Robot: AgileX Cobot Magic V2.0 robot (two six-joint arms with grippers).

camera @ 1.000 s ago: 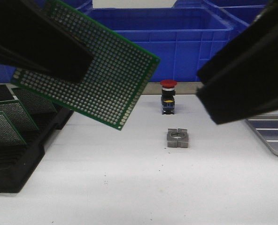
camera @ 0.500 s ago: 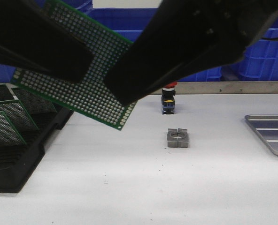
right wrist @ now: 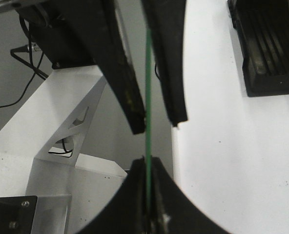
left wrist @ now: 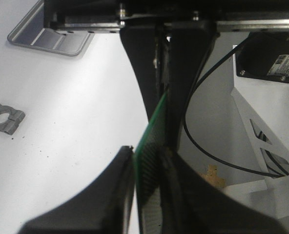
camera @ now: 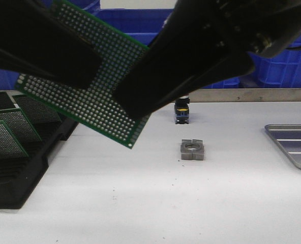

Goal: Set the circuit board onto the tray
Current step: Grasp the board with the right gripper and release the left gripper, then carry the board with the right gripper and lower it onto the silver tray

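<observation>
The green perforated circuit board (camera: pixel 104 86) hangs tilted in the air above the table's left side. My right gripper (camera: pixel 130 101) reaches across from the right and is shut on its right edge; in the right wrist view the board (right wrist: pixel 148 97) runs edge-on into the closed fingers of the right gripper (right wrist: pixel 148 163). My left gripper (camera: pixel 89 71) is at the board's upper left. In the left wrist view the board (left wrist: pixel 152 146) sits between that gripper's (left wrist: pixel 147 161) fingers with a pale gap beside one finger. The grey tray (camera: pixel 293 147) lies at the far right of the table, and its corner (left wrist: pixel 51 36) shows.
A black slotted rack (camera: pixel 18 173) with more green boards (camera: pixel 8 137) stands at the left. A grey metal clamp block (camera: pixel 192 150) lies mid-table, with a red push-button switch (camera: pixel 182 112) behind it. Blue bins (camera: pixel 191 46) line the back.
My right arm swung in from the right and closed on the board's right edge. The board has tipped slightly, its lower corner now lower. The left arm has stayed put.
</observation>
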